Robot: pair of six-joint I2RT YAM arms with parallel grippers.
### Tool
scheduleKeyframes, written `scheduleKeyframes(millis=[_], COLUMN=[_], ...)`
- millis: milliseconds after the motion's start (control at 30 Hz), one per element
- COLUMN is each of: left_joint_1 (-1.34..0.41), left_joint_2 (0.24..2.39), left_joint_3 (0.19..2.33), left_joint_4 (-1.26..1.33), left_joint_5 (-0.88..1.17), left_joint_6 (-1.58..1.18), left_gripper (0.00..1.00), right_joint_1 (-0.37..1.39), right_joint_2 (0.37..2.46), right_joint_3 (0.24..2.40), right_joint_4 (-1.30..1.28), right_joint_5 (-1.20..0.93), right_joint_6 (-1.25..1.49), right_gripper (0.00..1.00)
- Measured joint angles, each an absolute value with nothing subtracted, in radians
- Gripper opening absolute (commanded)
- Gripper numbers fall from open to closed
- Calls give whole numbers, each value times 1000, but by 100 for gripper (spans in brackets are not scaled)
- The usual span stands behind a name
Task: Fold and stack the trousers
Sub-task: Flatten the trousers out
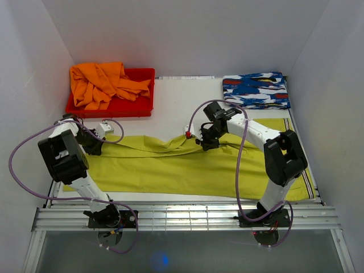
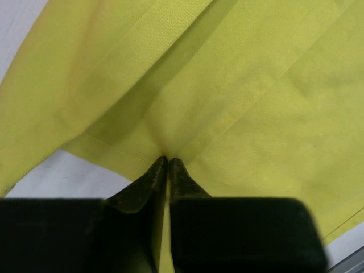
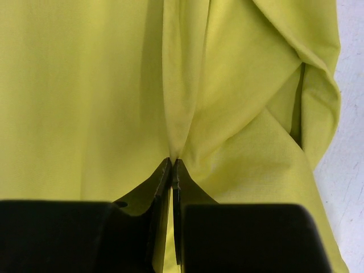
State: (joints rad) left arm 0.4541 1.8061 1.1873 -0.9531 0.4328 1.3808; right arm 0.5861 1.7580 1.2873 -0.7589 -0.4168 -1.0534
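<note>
The table (image 1: 170,96) carries everything, and most of its near half is covered by the trousers (image 1: 170,168). They lie lengthwise from the left side to the right, mostly flat, with the striped waistband (image 1: 309,185) at the near right corner. Their far edge is rumpled and gathered into ridges where the two arms meet it.

At the far left a red tray (image 1: 142,73) holds a crumpled orange garment (image 1: 99,85). At the far right sits a folded patterned cloth (image 1: 256,91). Both lie apart from the trousers and play no part in this step.

The right tool (image 3: 172,160) is closed tight on a raised pleat of yellow-green cloth near the middle of the far edge, the fabric fanning out from between its jaws. The left tool (image 2: 168,159) is likewise clamped, with no gap showing, just inside the hemmed far edge near the left end, and white table shows beside that hem.

This looks like the opening fold, with both tools pinching the cloth inside the far long edge so the far leg can be drawn away from the near edge. The next move would call for the left arm to lift and travel far and left while the right arm stays almost still, keeping the cloth taut between the two pinch points. If the cloth is left loose, the slack in the middle is likely to bunch into a crooked fold.
</note>
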Motion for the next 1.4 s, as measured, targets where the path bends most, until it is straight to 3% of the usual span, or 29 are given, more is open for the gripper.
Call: scheduleKeyframes(millis=[33,67,133,167,367,633,800,933,1100,1233,1400], left_joint_1=[454,455,455,455,461,570,614,625,639,640,641], left_joint_2=[1806,1805,1801,1799,1797,1881,1865,1805,1506,1256,1185], left_joint_3=[1187,1187,1187,1187,1232,1639,1592,1491,1313,1301,1331], left_joint_4=[-957,-962,-970,-973,-1031,-1203,-1187,-1226,-1280,-1304,-1282], left_joint_5=[433,433,433,434,445,736,805,800,794,828,891], left_joint_6=[1381,1383,1384,1383,1361,1081,882,906,1018,1037,951], left_gripper=[25,21,3,0,0,0,0,0,0,0,0], right_joint_1=[583,580,574,571,565,544,550,577,605,606,603], right_joint_2=[1759,1761,1766,1769,1774,1773,1775,1766,1639,1533,1481], right_joint_3=[1290,1294,1300,1302,1309,1312,1321,1308,1225,1210,1181], right_joint_4=[-759,-759,-757,-757,-756,-668,-654,-669,-681,-677,-627], right_joint_5=[-419,-421,-423,-424,-429,-448,-438,-422,-425,-426,-423], right_joint_6=[-1052,-1050,-1046,-1043,-1026,-992,-962,-957,-961,-969,-967], right_gripper=[8,8,8,8,8,8,8,8,8,8,8])
